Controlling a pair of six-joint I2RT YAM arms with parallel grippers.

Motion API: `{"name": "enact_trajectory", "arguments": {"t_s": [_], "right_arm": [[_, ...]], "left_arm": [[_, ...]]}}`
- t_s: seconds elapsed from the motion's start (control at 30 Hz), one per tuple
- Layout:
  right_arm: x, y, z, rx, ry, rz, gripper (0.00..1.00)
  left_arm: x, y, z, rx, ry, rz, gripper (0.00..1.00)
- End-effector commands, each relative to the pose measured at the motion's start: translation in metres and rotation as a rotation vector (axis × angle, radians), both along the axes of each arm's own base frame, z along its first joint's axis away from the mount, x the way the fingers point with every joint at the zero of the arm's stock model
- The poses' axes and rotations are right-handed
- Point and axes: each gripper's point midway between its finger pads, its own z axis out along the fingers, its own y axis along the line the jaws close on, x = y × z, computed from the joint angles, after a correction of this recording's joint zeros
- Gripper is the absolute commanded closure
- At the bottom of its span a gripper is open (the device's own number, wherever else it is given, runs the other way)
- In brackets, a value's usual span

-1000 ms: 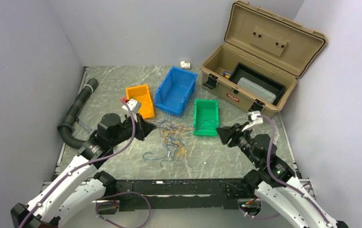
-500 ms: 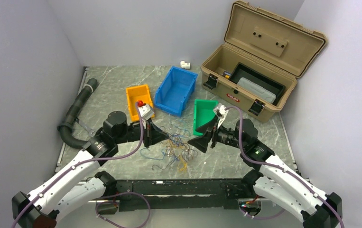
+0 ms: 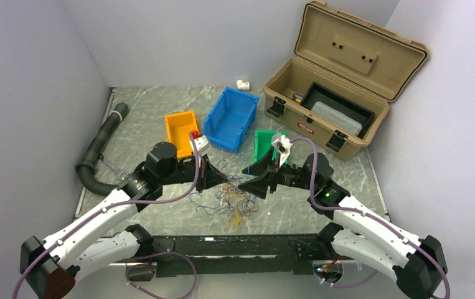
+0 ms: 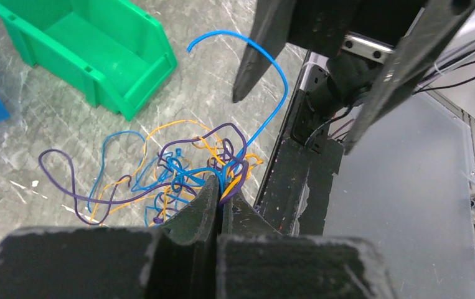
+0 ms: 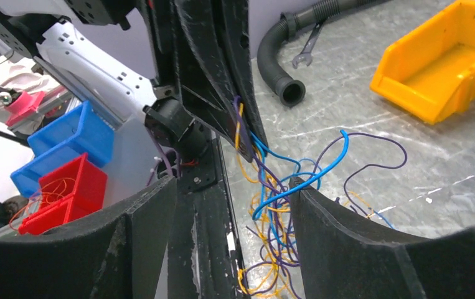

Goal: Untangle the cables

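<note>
Both arms have come in toward the middle, near the front edge. The left gripper (image 4: 218,187) is pinched tight on the cables (image 4: 175,168). The right gripper (image 5: 227,194) is wide open beside a blue wire (image 5: 347,144), ready to pull it free

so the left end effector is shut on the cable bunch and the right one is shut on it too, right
No. The right end effector is open, fingers spread wide, as the right wrist view shows. The left end effector is indeed shut on the cables.
</note>
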Motion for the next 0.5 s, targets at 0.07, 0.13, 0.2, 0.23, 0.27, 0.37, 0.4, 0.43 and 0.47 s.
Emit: {"name": "enact_trajectory", "arguments": {"t_s": [0.07,0.13,0.2,0.23,0.27,0.37,0.4,0.43,0.47], "right_arm": [[-0.002,-0.003,0.038,0.098,-0.082,-0.021,0.32],[0.002,-0.005,0.042,0.102,-0.075,-0.048,0.37],[0.003,-0.006,0.047,0.115,-0.072,-0.067,0.61],[0.006,-0.008,0.050,0.121,-0.066,-0.090,0.78],[0.013,-0.011,0.052,0.124,-0.052,-0.140,0.89],[0.028,-0.021,0.057,0.117,-0.028,-0.253,1.00],[0.031,-0.024,0.061,0.118,-0.027,-0.281,1.00],[0.034,-0.027,0.066,0.121,-0.028,-0.305,1.00],[0.035,-0.028,0.069,0.120,-0.031,-0.316,1.00]], "left_arm": [[0.010,-0.009,0.032,-0.071,-0.077,0.006,1.00],[0.010,-0.011,0.031,-0.074,-0.068,0.001,1.00],[0.009,-0.012,0.030,-0.072,-0.062,-0.006,1.00],[0.010,-0.012,0.029,-0.069,-0.058,-0.004,1.00],[0.009,-0.012,0.028,-0.068,-0.055,-0.006,0.95],[0.008,-0.012,0.023,-0.060,-0.039,-0.008,0.61],[0.008,-0.011,0.021,-0.058,-0.036,-0.003,0.44],[0.008,-0.011,0.018,-0.053,-0.031,0.003,0.35],[0.008,-0.010,0.017,-0.053,-0.032,0.010,0.29]]}}
